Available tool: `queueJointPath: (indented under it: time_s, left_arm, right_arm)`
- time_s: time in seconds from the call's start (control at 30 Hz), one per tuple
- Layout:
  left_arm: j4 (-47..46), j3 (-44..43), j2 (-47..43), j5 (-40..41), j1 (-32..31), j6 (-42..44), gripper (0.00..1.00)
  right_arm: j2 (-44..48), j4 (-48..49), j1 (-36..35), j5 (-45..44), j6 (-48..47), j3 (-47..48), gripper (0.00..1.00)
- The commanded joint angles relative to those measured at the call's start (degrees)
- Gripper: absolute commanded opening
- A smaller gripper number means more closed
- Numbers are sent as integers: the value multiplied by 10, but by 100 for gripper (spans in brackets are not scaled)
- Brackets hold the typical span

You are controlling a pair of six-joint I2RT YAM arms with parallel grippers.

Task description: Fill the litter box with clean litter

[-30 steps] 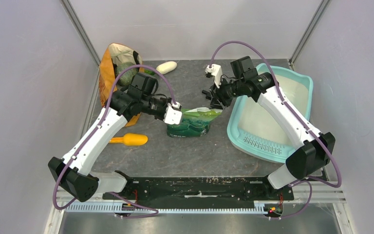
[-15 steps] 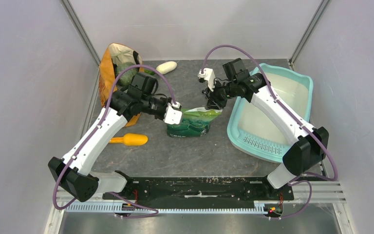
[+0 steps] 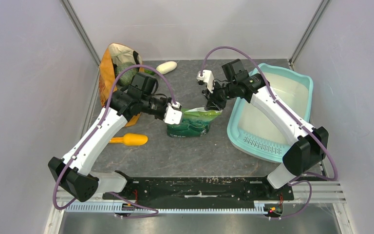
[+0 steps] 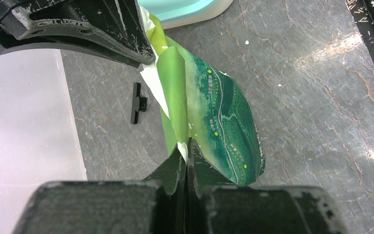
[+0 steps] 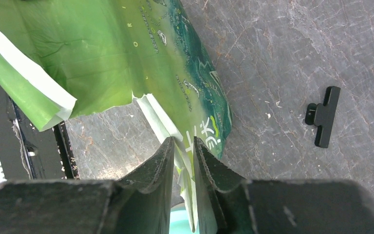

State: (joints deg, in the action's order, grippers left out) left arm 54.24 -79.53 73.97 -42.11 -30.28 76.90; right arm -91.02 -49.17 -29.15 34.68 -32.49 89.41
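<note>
Left pincer: my left gripper [image 4: 187,146] is clenched on a folded edge of the green bag [image 4: 219,117]; the fingers meet with the film pinched between them.
Right pincer: my right gripper [image 5: 184,144] is part open and closing around the opposite top corner of the bag, with a strip of pale film running between the two fingers.
Bag: it sits on the dark table [image 3: 175,156] between the two grippers. Its torn, pale-lined top is turned towards the right gripper.
Litter box: the litter box [image 3: 253,127] lies on the table's right side, tilted in plan, with its slotted grille at the near end. I see a whitish floor inside.
Box versus right pincer: my right gripper is over the table, just beside the box's left rim and outside it. That arm's forearm crosses above the tray.
Box versus left pincer: they are well apart, with the bag between them. Only a turquoise corner shows at the top of my left wrist view.
Loose bits: a small black clip [image 5: 324,116] lies on the table near the bag. An orange scoop [image 3: 131,140] lies near the left arm, and an orange-tan cloth bag [image 3: 112,63] stands in the far left corner.
</note>
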Motion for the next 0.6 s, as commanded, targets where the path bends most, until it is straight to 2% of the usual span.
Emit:
queueJointPath:
  time_s: [0.0,0.37,0.4,0.53,0.57]
  left_arm:
    - [-3,-14,-2,0,3,-9,2]
    - [-4,-14,-2,-6,3,-10,2]
    - [-4,-14,-2,-8,3,-9,2]
    - [-3,-9,-6,-9,3,0,2]
    - [-4,-9,-6,-8,3,0,2]
  right_arm:
    - [-4,-14,-5,21,-21,3,27]
    - [-14,-13,-14,-12,-34,-3,26]
    - [-15,-7,-14,-16,-33,-4,24]
    - [-13,2,-14,-25,-24,-1,1]
    - [-10,4,-14,-23,-22,0,0]
